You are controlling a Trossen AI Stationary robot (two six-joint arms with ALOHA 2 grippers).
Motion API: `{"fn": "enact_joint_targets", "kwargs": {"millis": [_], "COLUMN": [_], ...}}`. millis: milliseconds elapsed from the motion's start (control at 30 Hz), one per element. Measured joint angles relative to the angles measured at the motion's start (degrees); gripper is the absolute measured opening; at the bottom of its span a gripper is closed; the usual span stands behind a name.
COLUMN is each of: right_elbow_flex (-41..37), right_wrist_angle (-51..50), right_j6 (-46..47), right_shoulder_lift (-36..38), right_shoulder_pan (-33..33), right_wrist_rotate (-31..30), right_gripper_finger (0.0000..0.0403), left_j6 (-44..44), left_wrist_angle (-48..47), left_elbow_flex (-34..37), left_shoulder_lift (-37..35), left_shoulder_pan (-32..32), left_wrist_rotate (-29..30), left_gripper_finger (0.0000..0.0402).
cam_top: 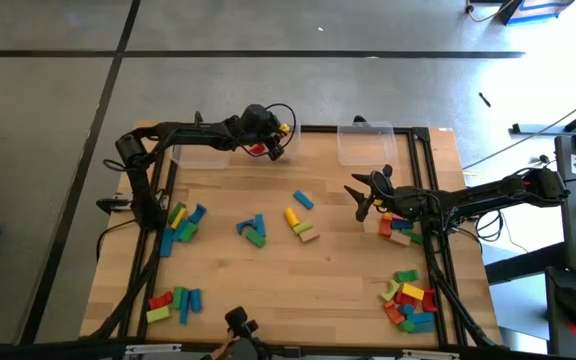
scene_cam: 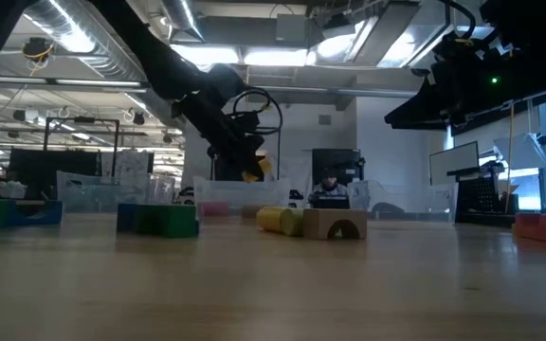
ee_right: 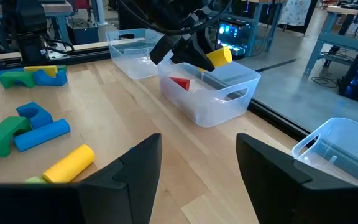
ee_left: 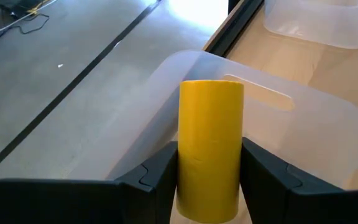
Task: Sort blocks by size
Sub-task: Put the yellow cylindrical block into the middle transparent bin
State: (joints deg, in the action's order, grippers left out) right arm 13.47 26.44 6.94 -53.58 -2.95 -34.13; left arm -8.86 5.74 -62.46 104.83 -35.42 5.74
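My left gripper (cam_top: 280, 130) is at the table's far edge, shut on a yellow cylinder block (ee_left: 210, 143) above a clear bin (ee_right: 210, 99). A red block (ee_right: 180, 82) lies on that bin's floor. The yellow cylinder (ee_right: 219, 56) also shows from the right wrist. My right gripper (cam_top: 360, 200) stands open over the table's right half, with nothing between its fingers (ee_right: 135, 174). Other blocks lie in loose groups on the table (cam_top: 180, 225) (cam_top: 253, 230) (cam_top: 408, 300). My left gripper pinches the yellow cylinder by its curved sides (ee_left: 185, 168) between the two fingers. The fingers slant down from the table's left and lie along the cylinder, whose far end (ee_left: 211, 93) sticks out past the fingertips. The cylinder is lifted clear above the bin.
A second clear bin (cam_top: 203, 152) stands left of the one under my left gripper, and a third (cam_top: 365, 142) at the far right. More blocks (cam_top: 398, 228) lie at the near left (cam_top: 173, 300), by the right arm and mid-table (cam_top: 298, 220). A black frame rims the table.
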Motion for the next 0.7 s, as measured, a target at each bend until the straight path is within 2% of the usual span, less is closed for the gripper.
{"fn": "enact_joint_targets", "kwargs": {"millis": [300,433,700], "right_elbow_flex": [0.0,0.0,0.0], "right_wrist_angle": [0.0,0.0,0.0], "right_j6": [0.0,-0.2,-1.4], "right_shoulder_lift": [0.0,0.0,0.0], "right_shoulder_pan": [0.0,0.0,0.0], "right_wrist_rotate": [0.0,0.0,0.0], "right_gripper_finger": [0.0209,0.0209,0.0209], "left_j6": [0.1,-1.1,-6.3], "left_wrist_angle": [-0.5,-2.6,-10.0], "left_elbow_flex": [0.0,0.0,0.0], "left_shoulder_lift": [-0.1,-1.5,-7.4], "left_shoulder_pan": [0.0,0.9,8.7], "left_wrist_rotate": [0.0,-0.2,-4.5], "left_gripper_finger": [0.0199,0.0208,0.021]}}
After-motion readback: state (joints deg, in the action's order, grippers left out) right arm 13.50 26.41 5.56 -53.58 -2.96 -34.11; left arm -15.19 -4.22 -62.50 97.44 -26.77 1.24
